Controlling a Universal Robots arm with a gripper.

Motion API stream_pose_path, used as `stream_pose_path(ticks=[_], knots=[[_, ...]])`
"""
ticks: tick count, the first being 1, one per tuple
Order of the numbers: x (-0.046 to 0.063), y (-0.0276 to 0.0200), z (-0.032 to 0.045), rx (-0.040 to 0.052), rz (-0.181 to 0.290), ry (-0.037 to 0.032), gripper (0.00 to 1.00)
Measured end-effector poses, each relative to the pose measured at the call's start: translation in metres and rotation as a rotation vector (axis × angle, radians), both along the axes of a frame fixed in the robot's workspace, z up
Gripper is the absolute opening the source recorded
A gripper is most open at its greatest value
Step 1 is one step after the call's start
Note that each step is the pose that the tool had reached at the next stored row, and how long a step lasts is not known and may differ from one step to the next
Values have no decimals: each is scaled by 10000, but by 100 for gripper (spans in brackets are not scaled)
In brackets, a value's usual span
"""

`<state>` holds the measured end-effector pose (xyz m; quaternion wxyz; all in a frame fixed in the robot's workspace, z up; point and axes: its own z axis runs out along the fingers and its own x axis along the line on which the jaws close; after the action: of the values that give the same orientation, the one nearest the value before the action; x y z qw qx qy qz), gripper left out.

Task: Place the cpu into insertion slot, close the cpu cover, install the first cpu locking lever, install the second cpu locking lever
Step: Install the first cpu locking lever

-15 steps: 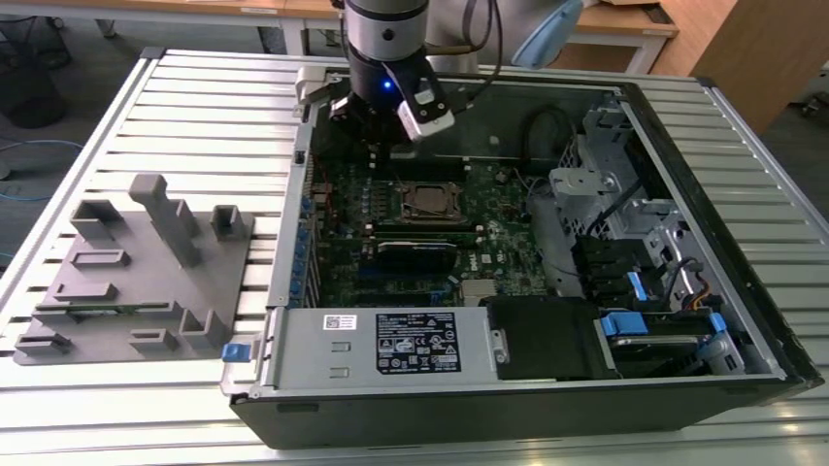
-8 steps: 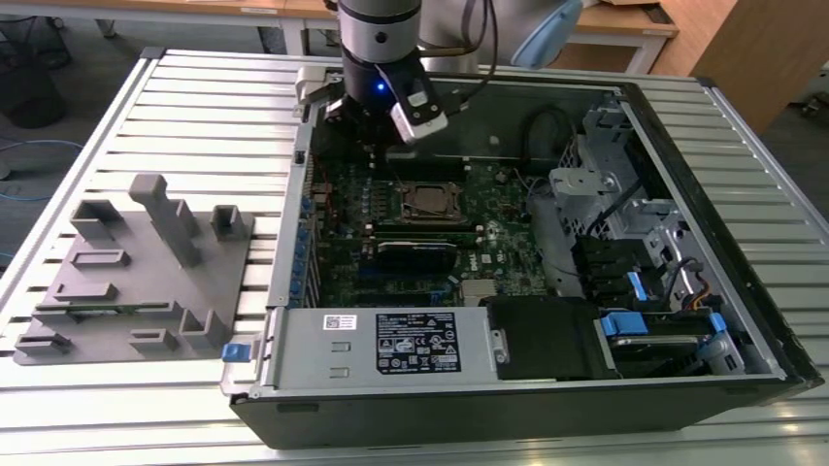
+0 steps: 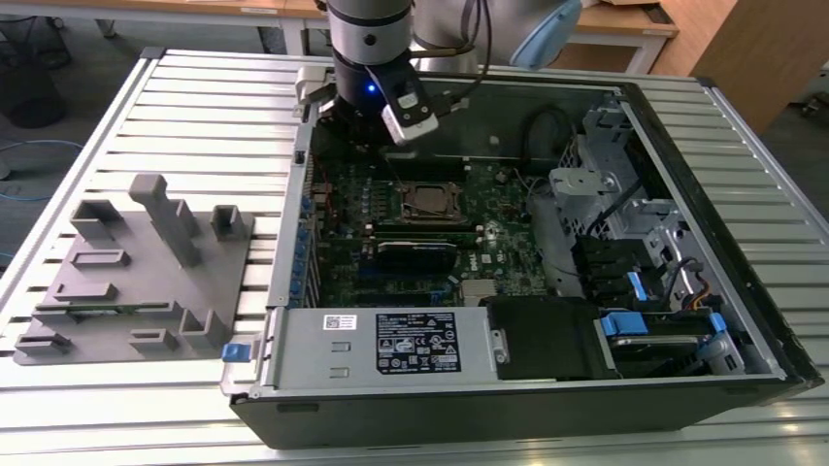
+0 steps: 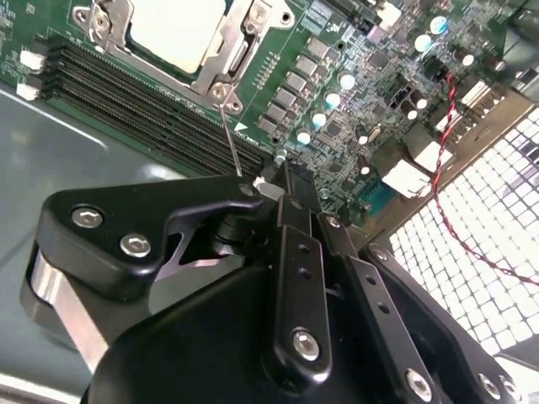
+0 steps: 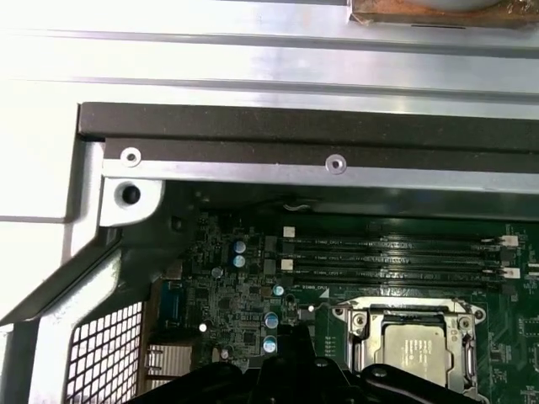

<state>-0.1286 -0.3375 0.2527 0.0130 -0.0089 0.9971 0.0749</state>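
The cpu is seated under the cpu cover; the end effector, seemingly closed empty, is held beside a locking lever.

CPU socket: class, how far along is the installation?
Done: the cpu sits in the insertion slot, the cpu cover down over it. In hand: the end effector is at a thin locking lever standing raised. Left: that lever is unlatched; the other lever's state is unclear.

Slatted metal table, wood desks behind, grey floor w/ black bin.
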Motion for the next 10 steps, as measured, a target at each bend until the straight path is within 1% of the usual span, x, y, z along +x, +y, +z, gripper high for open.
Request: stream_pose_path(ticks=[5, 10], knots=[[-2, 3, 0, 1, -2, 1, 10], [-1, 33, -6, 2, 0, 0, 10]])
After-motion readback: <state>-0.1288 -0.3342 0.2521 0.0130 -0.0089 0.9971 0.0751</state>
